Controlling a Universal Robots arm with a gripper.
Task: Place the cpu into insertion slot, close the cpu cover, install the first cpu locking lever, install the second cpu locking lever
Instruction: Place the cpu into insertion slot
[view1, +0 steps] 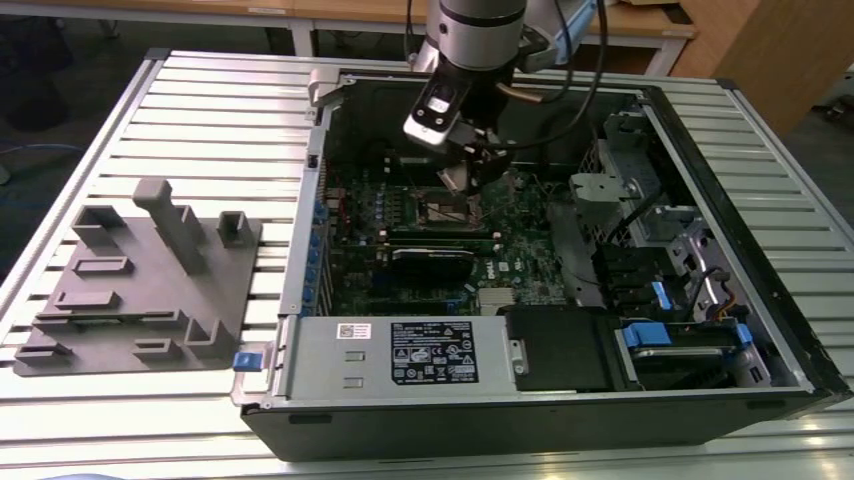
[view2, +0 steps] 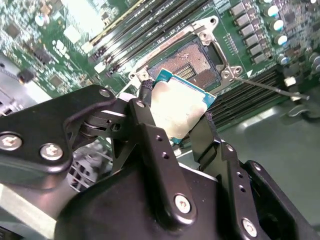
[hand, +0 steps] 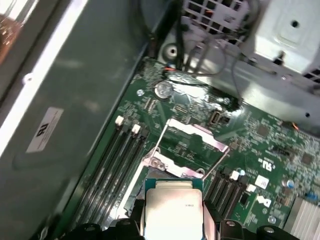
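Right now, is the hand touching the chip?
Touching. In the second wrist view, the hand grips the chip: its fingers press on two opposite edges.

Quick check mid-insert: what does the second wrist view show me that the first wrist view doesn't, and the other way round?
Second wrist view: the open socket with its pin field bare, just beyond the chip, and the fingers pressed against the chip's opposite edges.
First wrist view: the silver cover standing raised beyond the chip, with a coin battery farther along the board.
Both wrist views: the chip held in the gripper, metal face toward the camera, not yet in the socket.
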